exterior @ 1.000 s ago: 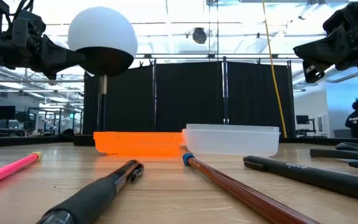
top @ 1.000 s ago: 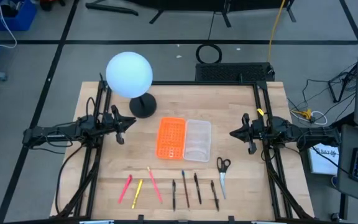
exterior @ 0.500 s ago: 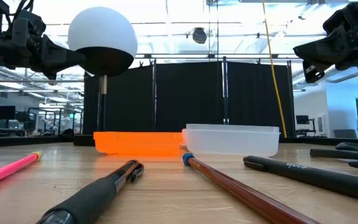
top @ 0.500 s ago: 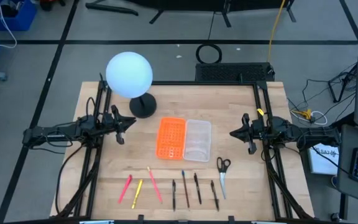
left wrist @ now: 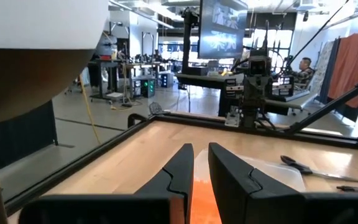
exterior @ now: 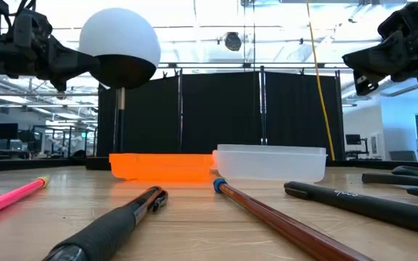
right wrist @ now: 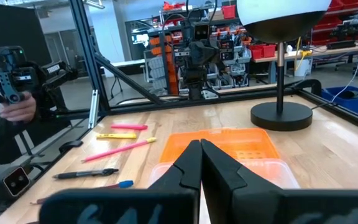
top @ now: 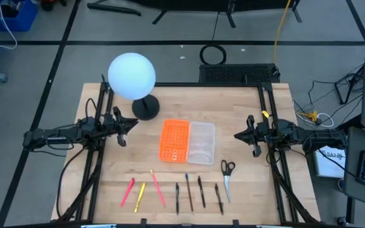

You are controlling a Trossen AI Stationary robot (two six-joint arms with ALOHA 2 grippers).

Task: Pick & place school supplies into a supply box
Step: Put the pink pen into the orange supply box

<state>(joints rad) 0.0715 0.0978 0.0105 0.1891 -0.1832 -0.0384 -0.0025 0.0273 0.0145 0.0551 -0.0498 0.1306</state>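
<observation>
**Both arms raised at the table edges, supplies lined up along the near edge**

I have the left gripper hanging above the table's left side with its dark fingers a narrow slit apart and nothing between them. My right gripper hangs above the right side, clenched tight on nothing, its fingers pressed together.

Between the two grippers, well apart from each, sits the supply box, a small shallow tray of clear translucent plastic with rounded corners; in the low view its walls look milky and I see nothing in it. It touches an orange perforated plastic tray of like size on the left gripper's side.

The supplies lie on the wooden table nearer the front edge than either gripper. Toward the right gripper are small scissors with black handles and grey blades, blades pointing to the front edge. Beside them lie four thin dark pens roughly parallel. Farther toward the left gripper's side are a long pink-red pencil, a yellow pen and a short pink-red pen.

A white globe lamp on a black round base stands just behind the left gripper.
</observation>
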